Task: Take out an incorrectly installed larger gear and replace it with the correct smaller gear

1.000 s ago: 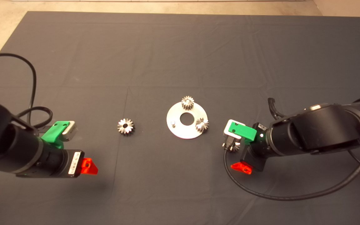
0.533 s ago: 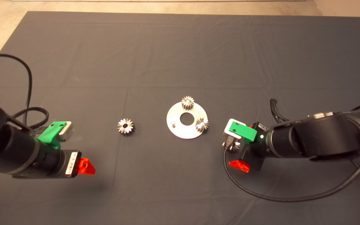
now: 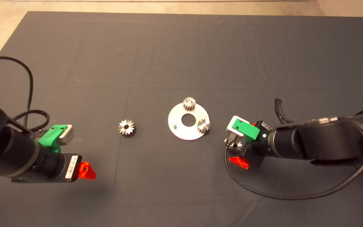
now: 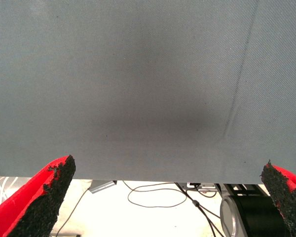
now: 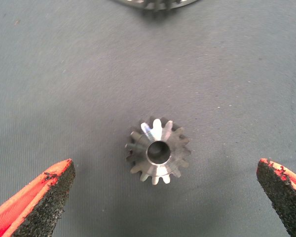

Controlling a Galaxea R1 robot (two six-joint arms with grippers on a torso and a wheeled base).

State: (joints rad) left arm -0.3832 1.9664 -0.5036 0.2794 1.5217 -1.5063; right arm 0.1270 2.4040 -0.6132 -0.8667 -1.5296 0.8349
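Dark mat [image 3: 181, 56] with a round steel plate [image 3: 186, 130] at its middle, no readable writing on anything.
Right gripper [image 5: 163, 197] hangs wide over the smaller gear [image 5: 158, 150], lying flat right of the plate, hole upward. Larger gear [image 3: 127, 128] lies flat left of it. Left gripper [image 4: 163, 197] waits wide at near left.

the right gripper [image 5: 163, 197] has sunk lower over the smaller gear [image 5: 158, 150]; the left gripper [image 4: 163, 197] drew back slightly
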